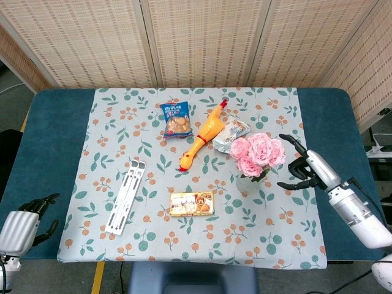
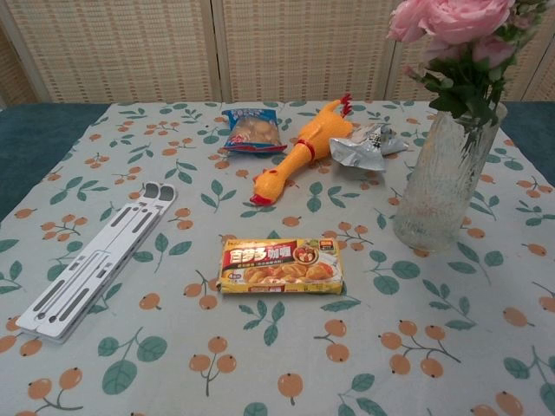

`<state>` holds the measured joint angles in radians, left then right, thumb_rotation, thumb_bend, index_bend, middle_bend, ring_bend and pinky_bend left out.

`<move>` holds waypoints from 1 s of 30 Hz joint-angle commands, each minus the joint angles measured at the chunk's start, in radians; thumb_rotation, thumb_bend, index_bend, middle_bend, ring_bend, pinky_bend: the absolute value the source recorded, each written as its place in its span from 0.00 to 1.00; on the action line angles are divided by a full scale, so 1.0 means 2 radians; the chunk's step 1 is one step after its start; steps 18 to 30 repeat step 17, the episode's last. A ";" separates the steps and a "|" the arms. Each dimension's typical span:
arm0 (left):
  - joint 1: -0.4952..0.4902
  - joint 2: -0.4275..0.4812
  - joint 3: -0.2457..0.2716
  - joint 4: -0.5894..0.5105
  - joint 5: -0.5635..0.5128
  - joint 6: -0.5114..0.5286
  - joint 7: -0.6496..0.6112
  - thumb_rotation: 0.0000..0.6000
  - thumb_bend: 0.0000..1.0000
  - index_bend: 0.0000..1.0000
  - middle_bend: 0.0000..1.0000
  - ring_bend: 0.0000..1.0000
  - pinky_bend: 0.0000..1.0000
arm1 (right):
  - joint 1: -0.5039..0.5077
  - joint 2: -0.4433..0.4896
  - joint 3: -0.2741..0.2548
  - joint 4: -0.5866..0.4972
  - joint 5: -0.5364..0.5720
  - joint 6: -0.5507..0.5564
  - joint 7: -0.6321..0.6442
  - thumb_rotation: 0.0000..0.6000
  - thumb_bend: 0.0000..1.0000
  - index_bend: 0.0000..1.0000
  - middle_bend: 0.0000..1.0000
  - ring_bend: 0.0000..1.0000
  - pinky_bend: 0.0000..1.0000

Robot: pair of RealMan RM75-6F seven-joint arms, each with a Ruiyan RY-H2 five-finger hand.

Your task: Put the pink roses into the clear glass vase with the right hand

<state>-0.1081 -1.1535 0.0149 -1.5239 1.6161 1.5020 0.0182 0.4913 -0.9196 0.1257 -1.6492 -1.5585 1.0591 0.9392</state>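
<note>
The pink roses (image 1: 258, 152) (image 2: 453, 19) stand in the clear glass vase (image 2: 446, 182), upright on the right part of the floral tablecloth. From the head view the blooms hide most of the vase. My right hand (image 1: 305, 167) hovers just right of the vase with fingers spread, holding nothing and apart from the flowers. My left hand (image 1: 24, 218) hangs off the table's front left corner, fingers loosely apart and empty. Neither hand shows in the chest view.
A yellow rubber chicken (image 1: 203, 135), a blue snack bag (image 1: 177, 119) and a silver wrapper (image 1: 231, 133) lie behind the vase. An orange food box (image 1: 192, 204) and a white folding stand (image 1: 125, 196) lie nearer the front. A wicker screen (image 1: 202, 37) backs the table.
</note>
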 commanded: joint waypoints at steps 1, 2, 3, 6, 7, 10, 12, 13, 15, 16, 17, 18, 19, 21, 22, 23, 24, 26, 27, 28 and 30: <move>0.000 0.000 0.000 0.000 -0.001 0.000 -0.001 1.00 0.37 0.19 0.33 0.35 0.49 | -0.022 0.006 -0.006 -0.003 -0.014 0.044 -0.038 1.00 0.04 0.00 0.86 0.84 1.00; 0.000 0.000 0.000 0.001 -0.001 0.000 -0.001 1.00 0.37 0.19 0.33 0.35 0.49 | -0.035 0.005 -0.008 -0.003 -0.023 0.071 -0.068 1.00 0.04 0.00 0.85 0.83 1.00; 0.000 0.000 0.000 0.001 -0.001 0.000 -0.002 1.00 0.37 0.19 0.33 0.35 0.49 | -0.053 0.003 -0.011 -0.003 -0.032 0.103 -0.113 1.00 0.04 0.00 0.84 0.82 1.00; 0.000 -0.001 -0.002 0.004 -0.005 -0.002 -0.003 1.00 0.37 0.19 0.33 0.35 0.49 | -0.130 -0.031 -0.020 -0.001 -0.054 0.235 -0.323 1.00 0.04 0.13 0.83 0.80 1.00; 0.000 -0.001 -0.002 0.004 -0.006 -0.002 -0.003 1.00 0.37 0.19 0.33 0.35 0.49 | -0.160 -0.058 -0.020 0.006 -0.059 0.287 -0.405 1.00 0.03 0.16 0.81 0.78 1.00; 0.001 0.000 -0.001 0.003 -0.004 0.000 -0.003 1.00 0.37 0.19 0.33 0.35 0.49 | -0.211 -0.137 -0.012 0.058 -0.066 0.389 -0.533 1.00 0.02 0.15 0.68 0.63 0.90; 0.001 -0.001 -0.001 0.003 -0.002 0.003 -0.003 1.00 0.37 0.19 0.33 0.35 0.49 | -0.227 -0.171 -0.013 0.098 -0.064 0.414 -0.537 1.00 0.01 0.12 0.51 0.48 0.79; 0.001 -0.001 -0.001 0.003 -0.001 0.003 -0.002 1.00 0.37 0.19 0.33 0.35 0.49 | -0.229 -0.178 -0.015 0.112 -0.060 0.414 -0.525 1.00 0.01 0.11 0.40 0.37 0.71; 0.001 -0.001 -0.001 0.003 0.000 0.002 0.000 1.00 0.37 0.19 0.33 0.35 0.49 | -0.230 -0.182 -0.019 0.127 -0.050 0.402 -0.490 1.00 0.01 0.09 0.26 0.22 0.60; 0.000 -0.002 0.000 0.003 0.000 0.001 0.002 1.00 0.37 0.19 0.33 0.35 0.49 | -0.227 -0.178 -0.021 0.127 -0.049 0.389 -0.478 1.00 0.01 0.08 0.20 0.15 0.54; 0.000 -0.002 0.000 0.003 0.000 0.001 0.003 1.00 0.37 0.19 0.33 0.35 0.49 | -0.223 -0.174 -0.022 0.131 -0.052 0.382 -0.475 1.00 0.01 0.06 0.15 0.11 0.51; 0.000 -0.002 0.000 0.003 0.000 0.001 0.003 1.00 0.37 0.19 0.33 0.35 0.49 | -0.223 -0.174 -0.022 0.131 -0.052 0.382 -0.475 1.00 0.01 0.06 0.15 0.11 0.51; 0.000 -0.002 0.000 0.003 0.000 0.001 0.003 1.00 0.37 0.19 0.33 0.35 0.49 | -0.223 -0.174 -0.022 0.131 -0.052 0.382 -0.475 1.00 0.01 0.06 0.15 0.11 0.51; 0.000 -0.002 0.000 0.003 0.000 0.001 0.003 1.00 0.37 0.19 0.33 0.35 0.49 | -0.223 -0.174 -0.022 0.131 -0.052 0.382 -0.475 1.00 0.01 0.06 0.15 0.11 0.51; 0.000 -0.002 0.000 0.003 0.000 0.001 0.003 1.00 0.37 0.19 0.33 0.35 0.49 | -0.223 -0.174 -0.022 0.131 -0.052 0.382 -0.475 1.00 0.01 0.06 0.15 0.11 0.51; 0.000 -0.002 0.000 0.003 0.000 0.001 0.003 1.00 0.37 0.19 0.33 0.35 0.49 | -0.223 -0.174 -0.022 0.131 -0.052 0.382 -0.475 1.00 0.01 0.06 0.15 0.11 0.51; 0.000 -0.002 0.000 0.003 0.000 0.001 0.003 1.00 0.37 0.19 0.33 0.35 0.49 | -0.223 -0.174 -0.022 0.131 -0.052 0.382 -0.475 1.00 0.01 0.06 0.15 0.11 0.51; 0.000 -0.002 0.000 0.003 0.000 0.001 0.003 1.00 0.37 0.19 0.33 0.35 0.49 | -0.223 -0.174 -0.022 0.131 -0.052 0.382 -0.475 1.00 0.01 0.06 0.15 0.11 0.51; 0.000 -0.002 0.000 0.003 0.000 0.001 0.003 1.00 0.37 0.19 0.33 0.35 0.49 | -0.223 -0.174 -0.022 0.131 -0.052 0.382 -0.475 1.00 0.01 0.06 0.15 0.11 0.51; 0.000 -0.002 0.000 0.003 0.000 0.001 0.003 1.00 0.37 0.19 0.33 0.35 0.49 | -0.223 -0.174 -0.022 0.131 -0.052 0.382 -0.475 1.00 0.01 0.06 0.15 0.11 0.51; 0.000 -0.002 0.000 0.003 0.000 0.001 0.003 1.00 0.37 0.19 0.33 0.35 0.49 | -0.223 -0.174 -0.022 0.131 -0.052 0.382 -0.475 1.00 0.01 0.06 0.15 0.11 0.51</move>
